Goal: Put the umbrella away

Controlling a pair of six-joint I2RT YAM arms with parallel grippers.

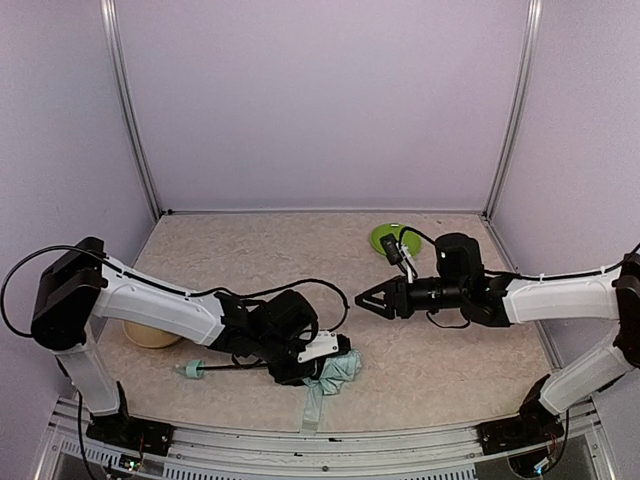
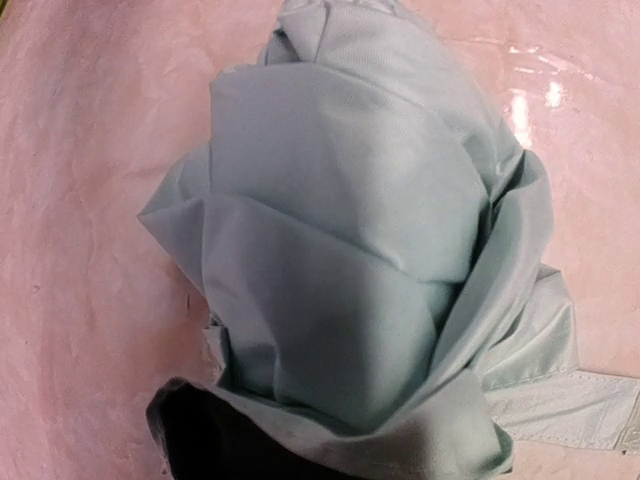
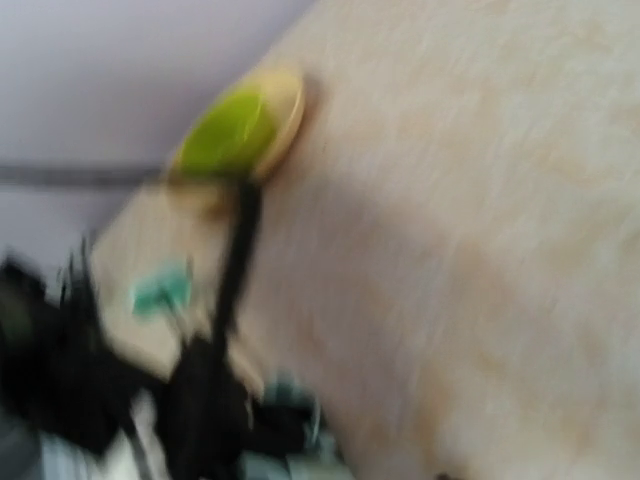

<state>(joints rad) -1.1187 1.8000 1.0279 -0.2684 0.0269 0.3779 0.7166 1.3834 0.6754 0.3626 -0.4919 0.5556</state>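
The umbrella (image 1: pixel 338 370) lies near the table's front edge as a crumpled mint bundle, its thin black shaft running left to a small mint handle (image 1: pixel 190 370). A strap (image 1: pixel 312 405) trails toward the front edge. My left gripper (image 1: pixel 305 358) sits on the bundle, shut on it. In the left wrist view the mint fabric (image 2: pixel 340 230) fills the middle of the frame and hides the fingers, with black lining (image 2: pixel 220 440) at the bottom. My right gripper (image 1: pixel 362 298) hovers to the upper right of the umbrella, open, empty and pointing left. The blurred right wrist view shows the handle (image 3: pixel 160 290).
A green plate (image 1: pixel 395 238) lies behind the right gripper. A tan bowl (image 1: pixel 150 335) sits partly under the left arm. The right wrist view shows a green dish with a tan rim (image 3: pixel 235 130) near the wall. Black cables loop by both wrists.
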